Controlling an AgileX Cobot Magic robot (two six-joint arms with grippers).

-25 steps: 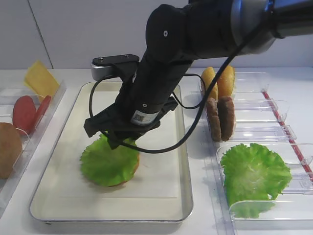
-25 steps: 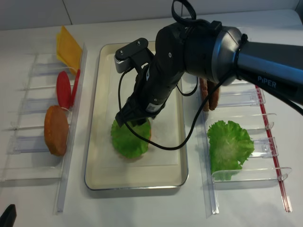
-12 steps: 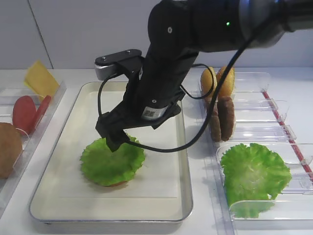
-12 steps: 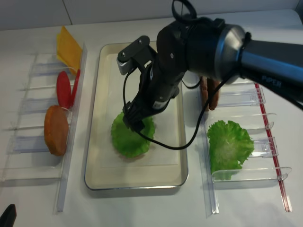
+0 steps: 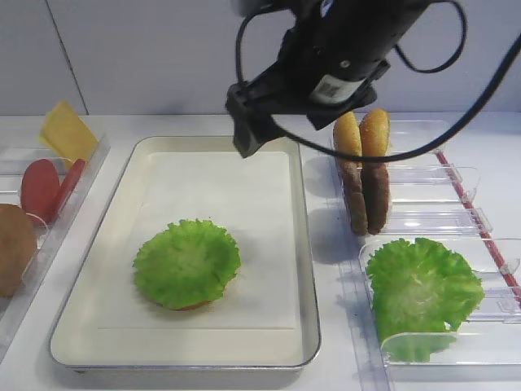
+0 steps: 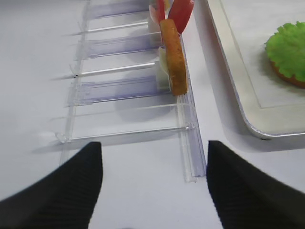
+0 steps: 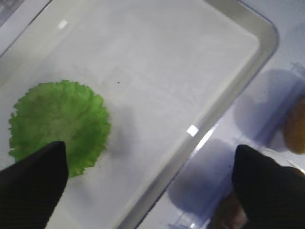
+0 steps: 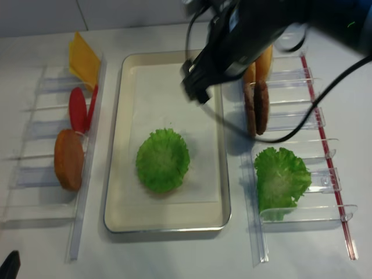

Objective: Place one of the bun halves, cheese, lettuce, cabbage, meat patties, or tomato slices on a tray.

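From the high view, the right arm hangs above the far end of the tray [image 5: 301,269], its gripper [image 5: 248,134] spread wide and empty. A lettuce [image 5: 186,262] leaf lies flat on the tray's near-left part, covering a bun.

From the right wrist, both fingers [image 7: 31,183] frame the tray, touching nothing.

From the left wrist, the left gripper [image 6: 152,186] hovers parted, beside the tray's left edge.
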